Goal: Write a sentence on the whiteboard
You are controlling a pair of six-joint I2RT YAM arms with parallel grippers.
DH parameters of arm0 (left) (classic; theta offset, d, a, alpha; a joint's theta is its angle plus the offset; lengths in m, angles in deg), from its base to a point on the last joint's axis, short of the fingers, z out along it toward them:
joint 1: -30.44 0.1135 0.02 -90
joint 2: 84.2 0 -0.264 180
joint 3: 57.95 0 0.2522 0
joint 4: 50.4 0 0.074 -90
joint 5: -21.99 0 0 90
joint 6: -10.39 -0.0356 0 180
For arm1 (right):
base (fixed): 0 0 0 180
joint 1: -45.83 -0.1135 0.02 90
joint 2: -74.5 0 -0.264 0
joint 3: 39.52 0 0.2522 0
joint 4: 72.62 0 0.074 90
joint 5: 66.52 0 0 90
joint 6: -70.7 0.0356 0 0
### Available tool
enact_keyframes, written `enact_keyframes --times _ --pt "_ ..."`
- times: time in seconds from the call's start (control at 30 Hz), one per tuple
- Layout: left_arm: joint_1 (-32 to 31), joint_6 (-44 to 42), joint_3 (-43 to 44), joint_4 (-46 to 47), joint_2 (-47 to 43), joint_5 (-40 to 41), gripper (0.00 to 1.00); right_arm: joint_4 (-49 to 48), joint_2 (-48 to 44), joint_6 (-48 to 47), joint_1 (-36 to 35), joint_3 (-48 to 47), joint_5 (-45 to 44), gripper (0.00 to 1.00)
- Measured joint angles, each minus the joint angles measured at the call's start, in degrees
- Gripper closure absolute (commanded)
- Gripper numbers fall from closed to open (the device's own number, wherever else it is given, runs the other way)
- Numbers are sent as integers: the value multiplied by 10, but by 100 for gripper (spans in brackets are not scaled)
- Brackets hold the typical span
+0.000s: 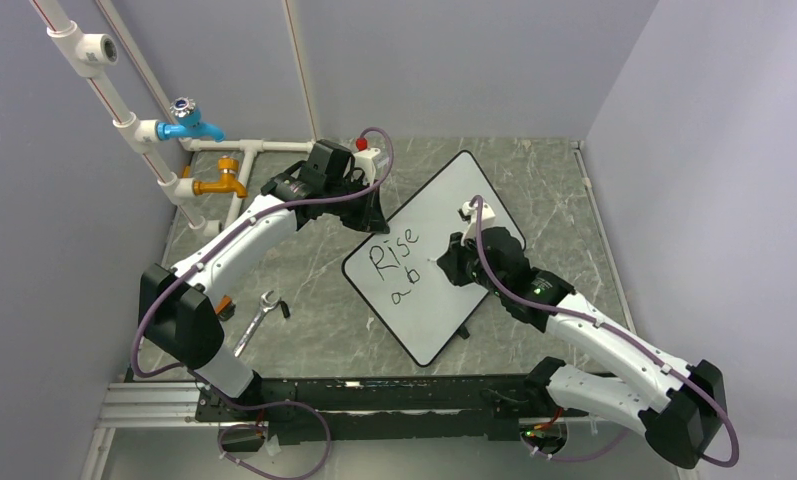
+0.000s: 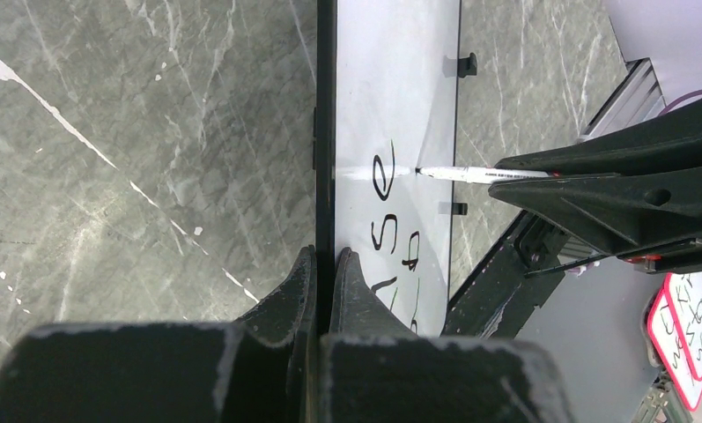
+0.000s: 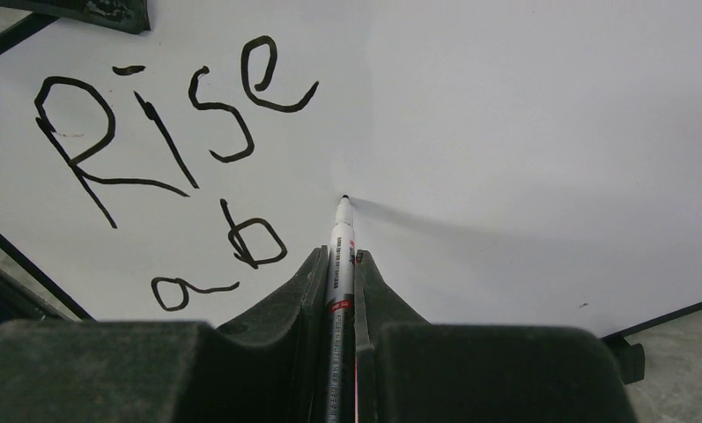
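Note:
The whiteboard lies slanted on the grey marbled table. Black handwriting, the sentence, reads "Rise" with "ab" below it. My left gripper is shut on the board's black rim at its far-left edge, one finger on each side. My right gripper hovers over the board's middle, shut on a white marker. The marker's black tip sits at the white surface just right of the "b". The same marker shows in the left wrist view, pointing at the board.
White pipes with a blue tap and an orange tap stand at the back left. A metal wrench lies left of the board. Grey walls close in on three sides. A small red-rimmed card shows at the left wrist view's edge.

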Motion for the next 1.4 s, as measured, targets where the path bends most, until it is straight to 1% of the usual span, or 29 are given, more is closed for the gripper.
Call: enact_keyframes --times 0.3,0.67,0.97,1.4 --pt "0 0 0 -1 0 1 100 -20 6 0 16 0 30 100" --pt "0 -1 0 -5 0 3 100 -39 12 1 19 0 49 100" --pt "0 -1 0 -7 0 5 100 -52 13 5 20 3 88 100" --pt "0 -1 0 -7 0 5 100 -52 -26 28 20 46 106 100"
